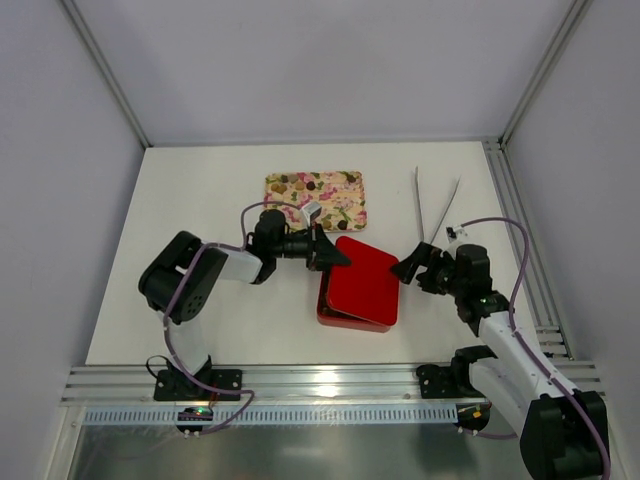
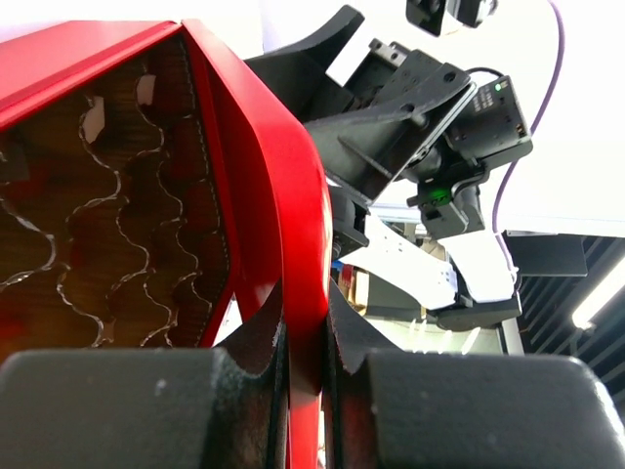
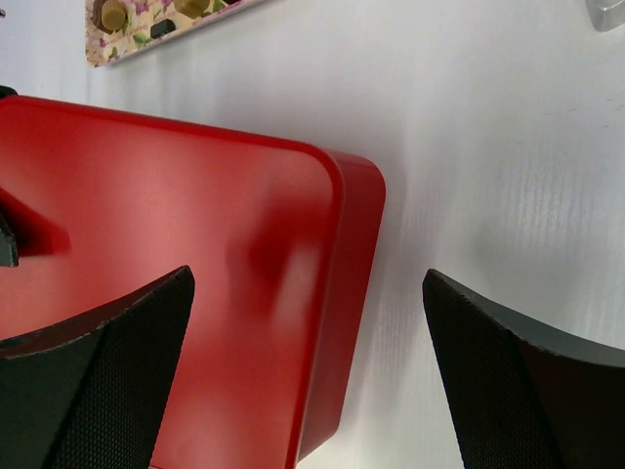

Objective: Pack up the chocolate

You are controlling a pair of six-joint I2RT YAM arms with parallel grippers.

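Observation:
The chocolate lies as several small brown and tan pieces on a floral tray behind the red box; a few pieces also show in the right wrist view. My left gripper is shut on the left rim of the red lid, which is tilted up over the box base. In the left wrist view my fingers pinch the red rim, with a brown wavy lining under the lid. My right gripper is open beside the lid's right edge.
Metal tongs lie at the back right, their tip in the right wrist view. An aluminium rail runs along the right table edge. White walls enclose the table on three sides.

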